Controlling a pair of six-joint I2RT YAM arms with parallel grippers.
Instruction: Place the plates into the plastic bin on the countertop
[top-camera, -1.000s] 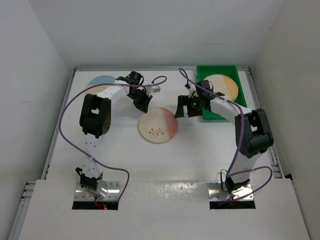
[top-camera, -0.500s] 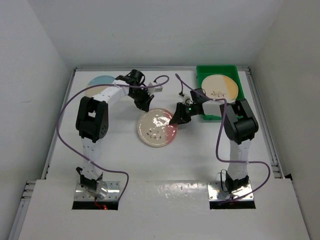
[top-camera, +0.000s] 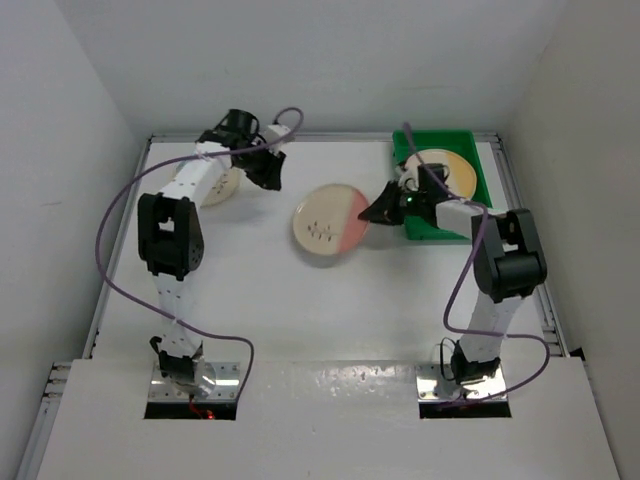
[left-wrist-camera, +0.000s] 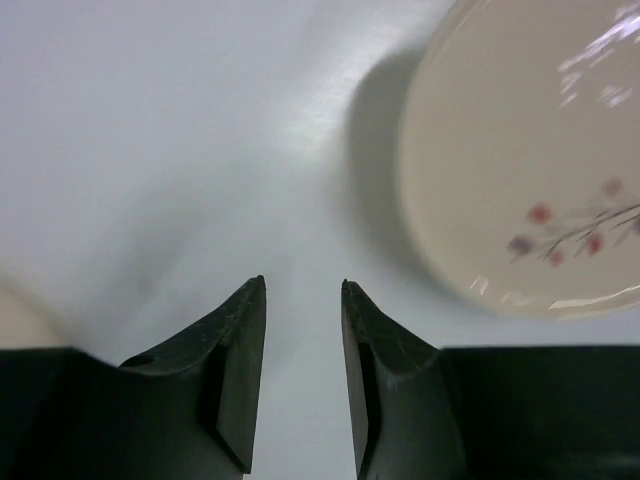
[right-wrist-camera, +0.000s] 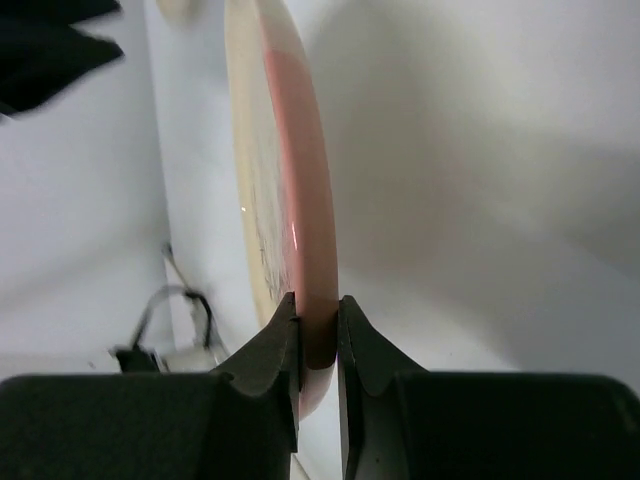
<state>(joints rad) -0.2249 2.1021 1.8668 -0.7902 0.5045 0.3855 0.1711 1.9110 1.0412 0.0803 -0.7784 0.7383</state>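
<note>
A cream plate with a pink segment hangs tilted over the middle of the white countertop. My right gripper is shut on its pink rim, and the plate stands edge-on in the right wrist view. Another plate with a yellow segment lies in the green plastic bin at the back right. My left gripper is open and empty above bare counter. A cream plate with a sprig drawing lies up and to its right. A further plate sits partly under the left arm.
The counter's raised edges and white walls close in the back and both sides. Purple cables loop from both arms over the counter. The bin's near rim lies just right of the held plate.
The right gripper shut on the pink plate's rim, lifted and tilted it, and carried it back and right toward the bin. The left gripper opened and drew away to the back left.
</note>
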